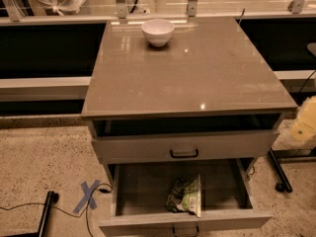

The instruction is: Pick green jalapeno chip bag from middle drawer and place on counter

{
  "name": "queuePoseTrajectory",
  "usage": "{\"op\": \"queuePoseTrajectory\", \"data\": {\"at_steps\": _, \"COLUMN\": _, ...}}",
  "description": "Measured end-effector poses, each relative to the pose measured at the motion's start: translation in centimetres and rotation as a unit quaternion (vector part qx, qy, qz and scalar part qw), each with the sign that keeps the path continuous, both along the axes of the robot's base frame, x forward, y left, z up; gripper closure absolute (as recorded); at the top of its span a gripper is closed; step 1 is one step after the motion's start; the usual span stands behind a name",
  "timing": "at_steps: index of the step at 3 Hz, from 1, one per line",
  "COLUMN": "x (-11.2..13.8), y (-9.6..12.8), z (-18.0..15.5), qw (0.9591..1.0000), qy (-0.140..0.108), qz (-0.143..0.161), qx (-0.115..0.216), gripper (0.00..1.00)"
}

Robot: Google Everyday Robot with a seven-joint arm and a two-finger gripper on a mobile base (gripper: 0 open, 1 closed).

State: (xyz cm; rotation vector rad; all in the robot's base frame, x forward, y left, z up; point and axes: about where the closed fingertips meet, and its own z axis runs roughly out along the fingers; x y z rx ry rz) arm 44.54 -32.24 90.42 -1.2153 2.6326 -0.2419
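The green jalapeno chip bag [185, 196] lies crinkled on the floor of the open middle drawer [143, 186], about midway across and close to the front wall. The counter [197, 68] above it is a glossy grey-brown slab. My gripper [303, 122] shows only as a blurred pale yellow shape at the right edge. It sits beside the cabinet, above counter height, well right of and above the bag. It touches nothing I can see.
A white bowl [157, 31] stands at the counter's back. A closed drawer front with a black bar handle [184, 153] sits above the open drawer. On the floor are a blue tape cross [88, 195], a cable, a black post [46, 216] and a stand leg [279, 174].
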Motion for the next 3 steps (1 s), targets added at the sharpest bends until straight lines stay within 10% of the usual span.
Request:
{"op": "queuePoseTrajectory", "data": {"at_steps": 1, "x": -0.9, "y": -5.1, "z": -4.0, "qw": 0.9928, "qy": 0.021, "qz": -0.114, "qx": -0.029, "gripper": 0.00}}
{"op": "queuePoseTrajectory", "data": {"at_steps": 3, "x": 0.9, "y": -5.0, "z": -5.7, "qw": 0.9816, "qy": 0.027, "qz": -0.189, "qx": -0.011, "gripper": 0.00}}
